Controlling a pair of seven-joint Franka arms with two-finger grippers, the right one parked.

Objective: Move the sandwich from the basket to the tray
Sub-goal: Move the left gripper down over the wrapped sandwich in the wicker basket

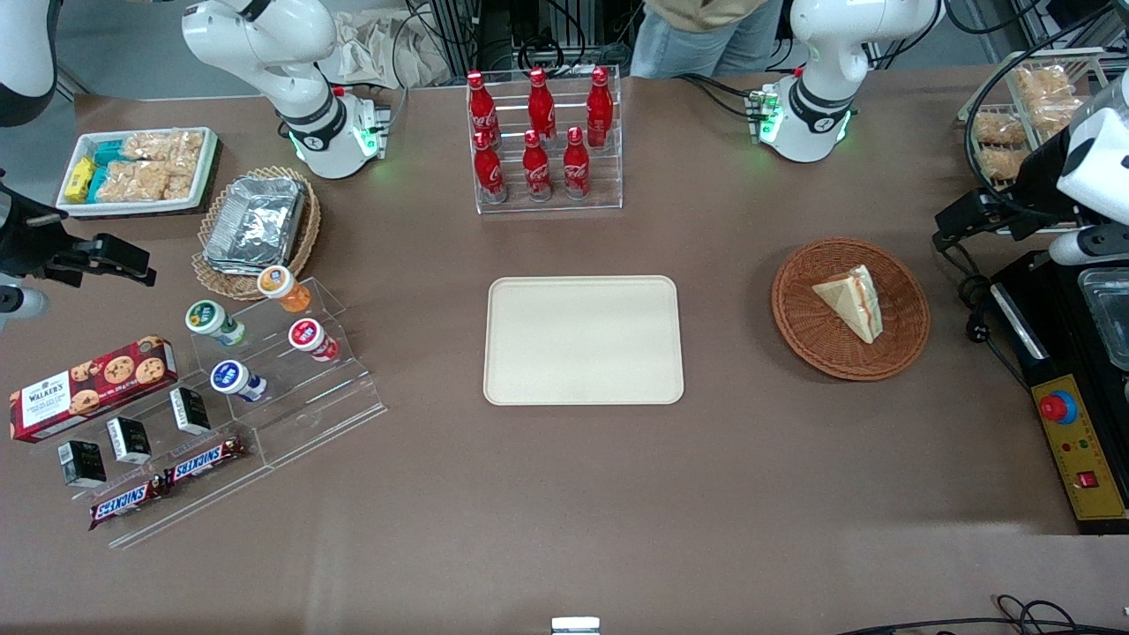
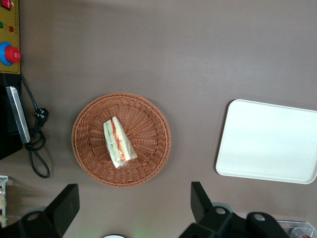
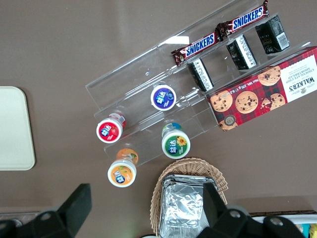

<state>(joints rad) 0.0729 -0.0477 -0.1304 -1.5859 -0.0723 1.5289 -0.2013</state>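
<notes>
Approach step: black two-finger gripper [image 2: 131,208] hovering high with fingers [image 2: 67,203] spread and empty, needing descent onto triangular white-bread sandwich [image 2: 118,142] in reddish-brown wicker basket [image 2: 148,163], cream rectangular tray [image 1: 584,340] waiting bare.

Even overhead light, soft shadows, slight glare, seemingly sharp

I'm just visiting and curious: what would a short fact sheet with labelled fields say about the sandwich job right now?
sandwich: lying in the basket, not yet moved
basket: round brown wicker, toward the working arm's end of the table
tray: cream, flat, nothing on it, beside the basket
gripper: open, above the table beside the basket, holding nothing
step done: none yet
</notes>
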